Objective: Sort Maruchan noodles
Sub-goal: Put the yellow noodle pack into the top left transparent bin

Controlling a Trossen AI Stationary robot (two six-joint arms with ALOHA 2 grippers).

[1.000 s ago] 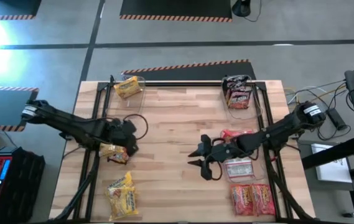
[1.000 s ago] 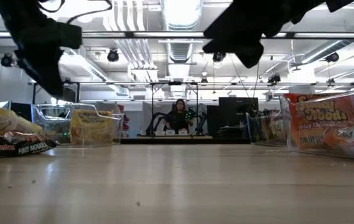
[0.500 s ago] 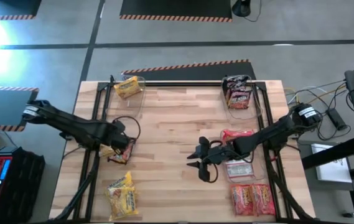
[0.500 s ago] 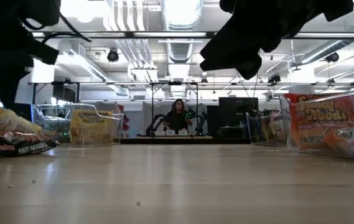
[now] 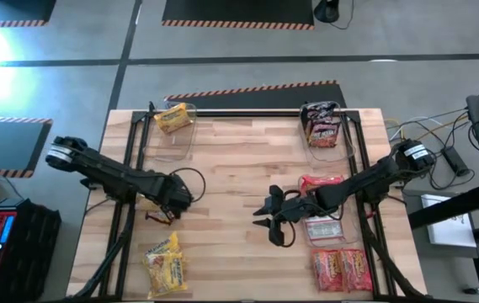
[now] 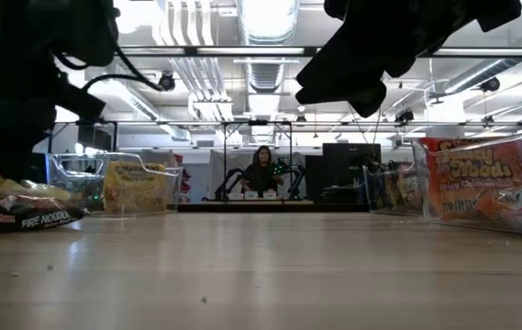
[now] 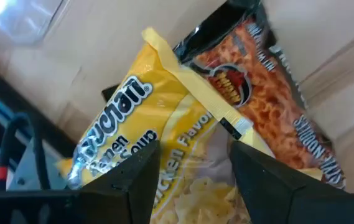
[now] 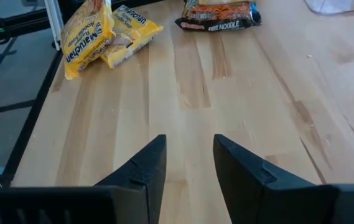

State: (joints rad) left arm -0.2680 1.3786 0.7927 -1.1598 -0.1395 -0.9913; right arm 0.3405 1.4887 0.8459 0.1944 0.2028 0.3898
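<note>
The left gripper (image 7: 189,168) is open right over a yellow packet (image 7: 145,155). It should close on that one only, not the dark packet (image 7: 257,93) touching it. The right gripper (image 5: 274,220) waits open, holding nothing.

- Left arm is reaching from the table's left edge toward the centre-left; its gripper (image 5: 174,200) is sitting low over the tabletop, fingers (image 7: 133,177) standing parted.
- Right arm is extending from the right edge toward mid-table; its gripper (image 5: 271,220) is hovering above the wood, fingers (image 8: 149,163) spread apart.
</note>
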